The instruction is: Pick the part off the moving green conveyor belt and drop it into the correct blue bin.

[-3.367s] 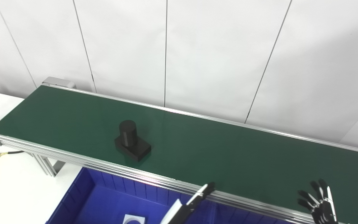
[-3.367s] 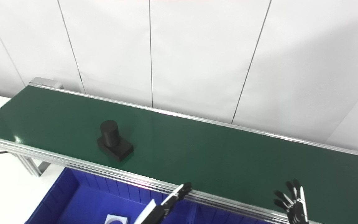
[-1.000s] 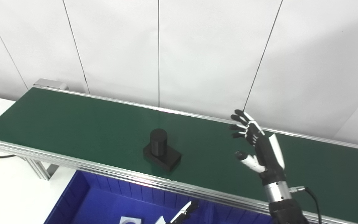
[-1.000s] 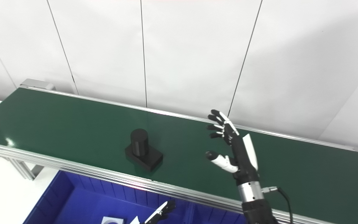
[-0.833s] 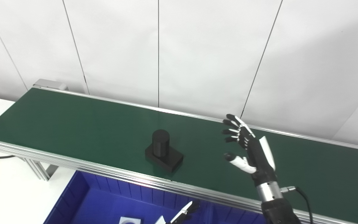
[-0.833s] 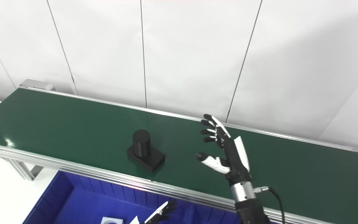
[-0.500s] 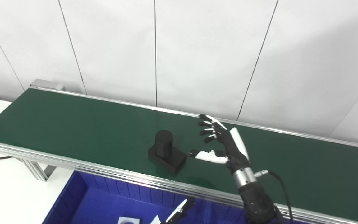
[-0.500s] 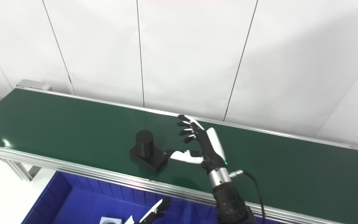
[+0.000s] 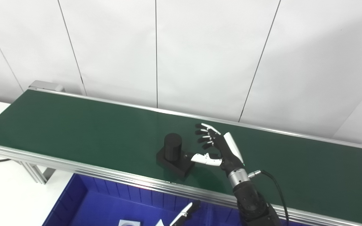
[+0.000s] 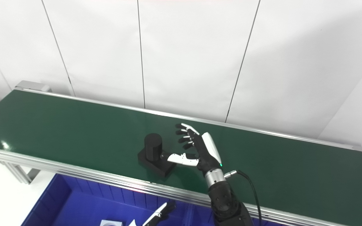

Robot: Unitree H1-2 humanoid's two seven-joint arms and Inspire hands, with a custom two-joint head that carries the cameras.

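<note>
- The right hand is spread open beside the black part on the green conveyor belt.
- Its thumb reaches the part's base.
- The left hand hovers low over the blue bin.

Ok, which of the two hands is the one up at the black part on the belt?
The right hand: it is open over the green belt, thumb reaching the black part. The left hand sits low over the blue bin.
</note>
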